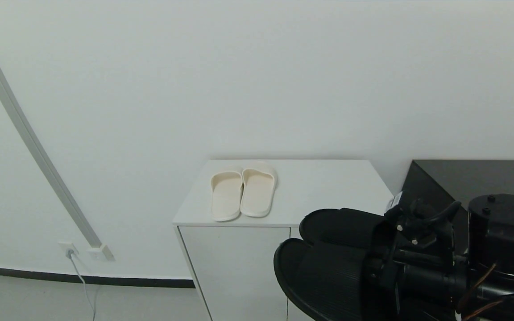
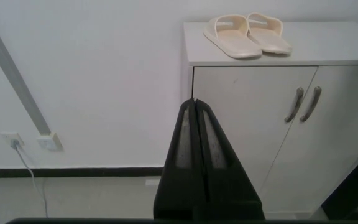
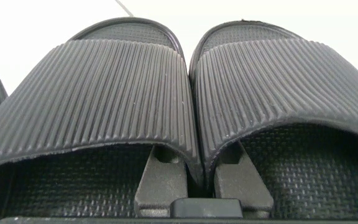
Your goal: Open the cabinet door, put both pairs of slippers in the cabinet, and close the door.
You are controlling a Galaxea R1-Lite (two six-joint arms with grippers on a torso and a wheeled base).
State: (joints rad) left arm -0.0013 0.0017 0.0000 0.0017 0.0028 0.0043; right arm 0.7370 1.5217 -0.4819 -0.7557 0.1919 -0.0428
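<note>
The white cabinet [image 1: 328, 187] stands against the wall [image 1: 257, 80] at 6 o'clock in the head view; both doors [image 2: 253, 124] are shut, their two handles [image 2: 303, 104] just beside each other where the doors meet.

The cream slippers [image 1: 243, 194] lie side by side and touching on the cabinet's top, on its left half near the front edge; their straps are toward 12 o'clock and their heels toward 6 o'clock.

The black slippers [image 1: 328, 249] are off the cabinet, in the air at 4 o'clock from the cream pair and in front of the right door; their rounded ends point toward 9 o'clock. The right jaws have hold of them: one finger [image 3: 160, 183] sits under each ribbed strap, and the two inner side walls are pinched between the fingers.

The left jaws hang low before the cabinet's left side; their fingers [image 2: 188, 149] are pressed flat together, with nothing between them.

At 3 o'clock from the cabinet stands a dark unit [image 1: 475, 176]; at 9 o'clock a grey conduit [image 1: 29, 133] slants down the wall to a socket [image 1: 67, 248], from which a cable [image 1: 83, 281] drops to the floor [image 1: 38, 298].
</note>
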